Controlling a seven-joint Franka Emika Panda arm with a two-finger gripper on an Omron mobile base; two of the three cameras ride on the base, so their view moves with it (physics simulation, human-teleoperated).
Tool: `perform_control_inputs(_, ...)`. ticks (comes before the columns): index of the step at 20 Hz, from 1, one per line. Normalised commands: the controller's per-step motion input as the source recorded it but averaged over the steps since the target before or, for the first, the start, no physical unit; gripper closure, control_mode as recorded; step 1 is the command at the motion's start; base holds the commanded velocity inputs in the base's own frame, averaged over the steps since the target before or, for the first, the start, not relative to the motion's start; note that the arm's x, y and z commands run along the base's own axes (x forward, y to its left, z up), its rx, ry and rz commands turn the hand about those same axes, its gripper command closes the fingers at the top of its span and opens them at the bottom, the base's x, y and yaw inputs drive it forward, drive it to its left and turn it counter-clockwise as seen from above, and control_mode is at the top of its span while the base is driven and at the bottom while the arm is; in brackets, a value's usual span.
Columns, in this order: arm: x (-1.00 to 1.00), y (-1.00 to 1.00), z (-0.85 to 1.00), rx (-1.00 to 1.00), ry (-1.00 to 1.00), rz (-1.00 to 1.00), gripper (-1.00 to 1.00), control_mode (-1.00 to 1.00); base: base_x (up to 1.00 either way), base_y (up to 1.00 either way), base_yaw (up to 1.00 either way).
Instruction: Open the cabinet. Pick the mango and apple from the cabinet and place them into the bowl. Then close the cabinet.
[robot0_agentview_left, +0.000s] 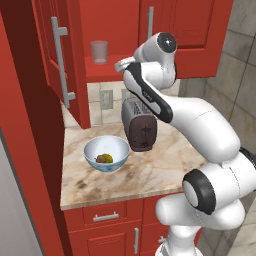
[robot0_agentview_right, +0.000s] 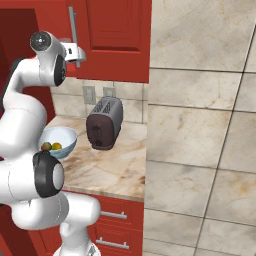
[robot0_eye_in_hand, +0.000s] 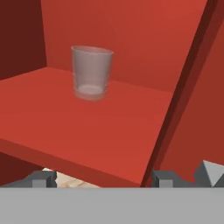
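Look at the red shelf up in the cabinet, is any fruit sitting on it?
No, the shelf holds just a clear glass cup; the mango and apple lie in the bowl.

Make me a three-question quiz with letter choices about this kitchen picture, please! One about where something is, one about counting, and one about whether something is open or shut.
1. Where is the mango?
A. On the cabinet shelf
B. In the bowl
C. On top of the toaster

2. How many fruits lie in the bowl?
A. One
B. Two
C. Four

3. How is the left door of the cabinet?
A. Swung open
B. Shut tight
C. Taken off

Answers:
1. B, the yellow-green mango sits inside the pale blue bowl on the counter, left of the toaster.
2. B, the mango and the dark apple lie there side by side.
3. A, the left door stands out toward us, so the red shelf and the glass cup on it show.
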Motion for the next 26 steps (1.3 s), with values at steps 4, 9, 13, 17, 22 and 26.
perform_control_inputs(4,0.25,0.00,0.00,0.00,0.00,0.00,-1.00,-1.00,0.00,0.00,0.00)
perform_control_inputs(9,0.10,0.00,0.00,0.00,0.00,0.00,-1.00,-1.00,0.00,0.00,0.00)
perform_control_inputs(13,-0.01,0.00,-0.03,0.00,0.00,0.02,-1.00,-1.00,0.00,0.00,0.00)
perform_control_inputs(17,-0.19,0.08,0.00,0.00,0.00,0.04,-1.00,-1.00,0.00,0.00,0.00)
perform_control_inputs(22,-0.32,0.12,0.00,0.00,0.00,0.04,-1.00,-1.00,0.00,0.00,0.00)
perform_control_inputs(26,-0.61,0.00,0.00,0.00,0.10,0.00,-1.00,-1.00,0.00,0.00,0.00)
